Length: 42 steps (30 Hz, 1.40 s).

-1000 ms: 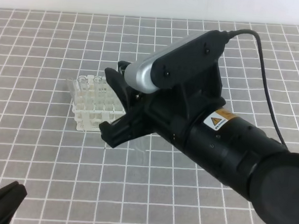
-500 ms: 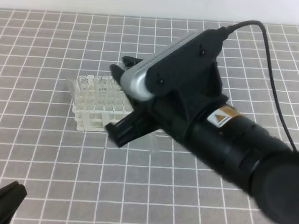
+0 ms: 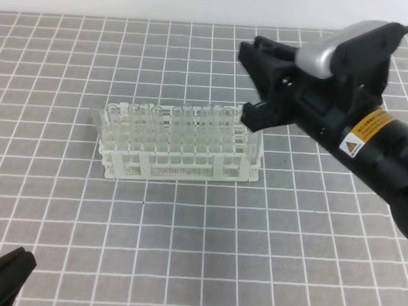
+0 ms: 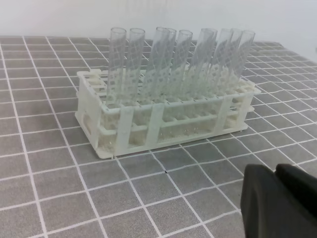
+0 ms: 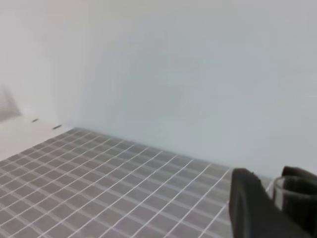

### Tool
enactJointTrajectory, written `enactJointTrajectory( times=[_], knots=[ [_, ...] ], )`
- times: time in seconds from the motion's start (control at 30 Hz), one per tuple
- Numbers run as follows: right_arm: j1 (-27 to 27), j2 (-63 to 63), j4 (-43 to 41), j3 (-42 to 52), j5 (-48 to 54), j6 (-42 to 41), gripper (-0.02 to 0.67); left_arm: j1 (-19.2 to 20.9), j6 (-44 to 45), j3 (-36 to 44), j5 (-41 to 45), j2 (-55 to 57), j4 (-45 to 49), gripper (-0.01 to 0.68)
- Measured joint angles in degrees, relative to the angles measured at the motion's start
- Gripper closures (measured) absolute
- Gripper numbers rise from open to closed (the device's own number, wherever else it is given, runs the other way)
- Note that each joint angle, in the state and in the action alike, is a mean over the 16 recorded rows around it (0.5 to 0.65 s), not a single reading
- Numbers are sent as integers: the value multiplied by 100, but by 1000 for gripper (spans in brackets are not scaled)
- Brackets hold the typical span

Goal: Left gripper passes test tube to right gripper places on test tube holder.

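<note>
The test tube (image 5: 291,191) shows best in the right wrist view, as a clear rounded end clamped between the jaws of the right claw (image 3: 249,86). That claw is held above the right end of the test tube holder (image 3: 179,167), presumably so that a free hole can be reached. The left claw (image 4: 280,201), jaws together and empty, is kept low at the near left of the desk (image 3: 183,263). The standing tubes (image 4: 163,59) are shown best by the left wrist view.

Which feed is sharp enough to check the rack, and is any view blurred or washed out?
Left wrist view: sharp, even light, the test tube holder and its clear tubes crisp. Exterior high view: mostly sharp, soft shadows, glass faint against the white rack. Right wrist view: soft and pale, mostly blank wall, the right gripper blurred at the edge.
</note>
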Motion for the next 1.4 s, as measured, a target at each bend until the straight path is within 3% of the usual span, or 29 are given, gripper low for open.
enactJointTrajectory(
  times=[0.17,0.43,1.4],
  knots=[
    [-505,313,-953,73,-670,933,563,0,1,0,1,0,0,656],
    [-849,862,-1318,-17,-1281,1051,563,0,2,2,6,0,1,656],
    [-904,1868,-1574,-97,-2114,1147,563,1,3,2,12,3,1,656]
  ],
)
